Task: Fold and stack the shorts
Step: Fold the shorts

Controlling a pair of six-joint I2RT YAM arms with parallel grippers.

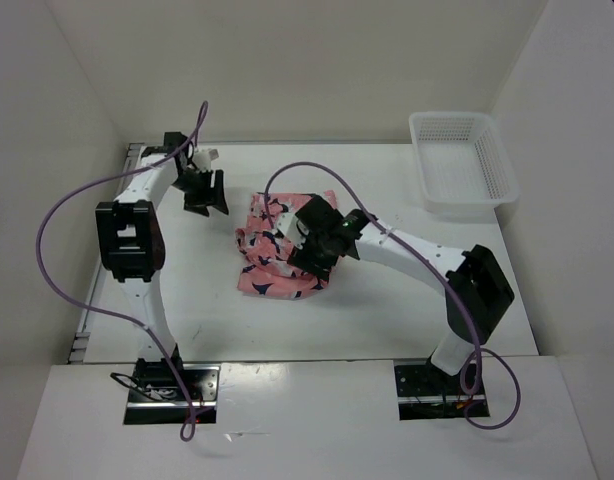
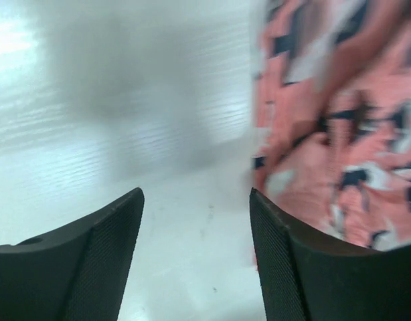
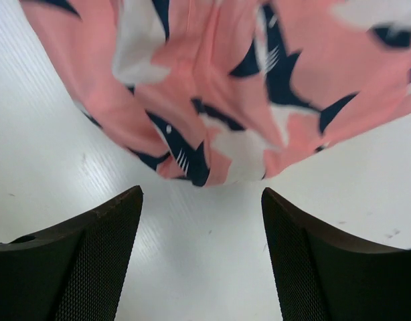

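The salmon-pink shorts (image 1: 267,245) with navy and white bird shapes lie crumpled mid-table. My left gripper (image 1: 205,195) hovers just left of their far-left edge, jaws open and empty; in the left wrist view (image 2: 195,227) the blurred fabric (image 2: 339,134) fills the right side beside the right finger. My right gripper (image 1: 309,262) is over the shorts' right side, jaws open and empty; in the right wrist view (image 3: 200,227) a fabric edge (image 3: 225,100) hangs just ahead of the fingers, over bare table.
A white plastic mesh basket (image 1: 461,160) stands at the far right corner of the white table (image 1: 387,310). Purple cables loop from both arms. White walls enclose the table on three sides.
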